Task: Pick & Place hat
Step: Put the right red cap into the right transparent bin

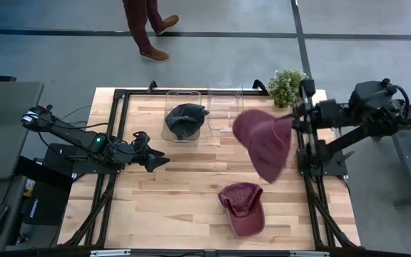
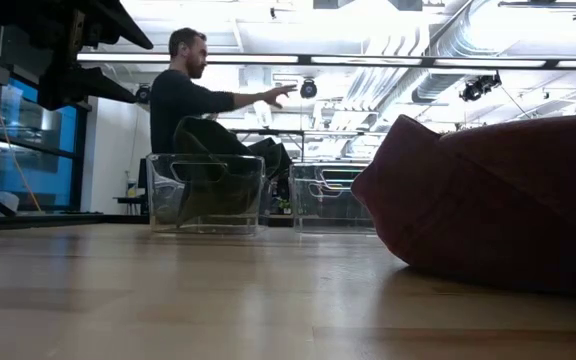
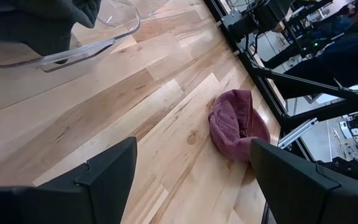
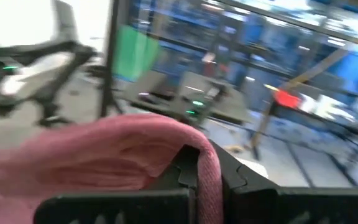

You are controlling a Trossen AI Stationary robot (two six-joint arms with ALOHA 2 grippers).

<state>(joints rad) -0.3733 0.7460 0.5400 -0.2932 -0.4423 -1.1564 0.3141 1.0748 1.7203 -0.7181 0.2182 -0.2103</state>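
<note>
Two maroon hats (image 1: 264,143) (image 1: 242,207), a dark grey hat (image 1: 185,118) in a clear bin (image 1: 182,96), pale wood table (image 1: 184,193).

Looking like a robotics lab or workshop: butcher-block worktop (image 1: 177,193) sitting in a black metal frame (image 1: 312,178) on a grey concrete floor (image 1: 63,50), exposed ducts (image 2: 438,60) and strip lights running overhead, cabled equipment racks (image 4: 197,93) crowding the background (a person (image 2: 193,95) standing beyond, arm stretching out).

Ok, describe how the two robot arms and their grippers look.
Both arms are dark, jointed tubes with black cabling. The left gripper has two broad, flat, angular black fingers. The right gripper has matching black fingers. Small green lights glow on the left arm.
</note>
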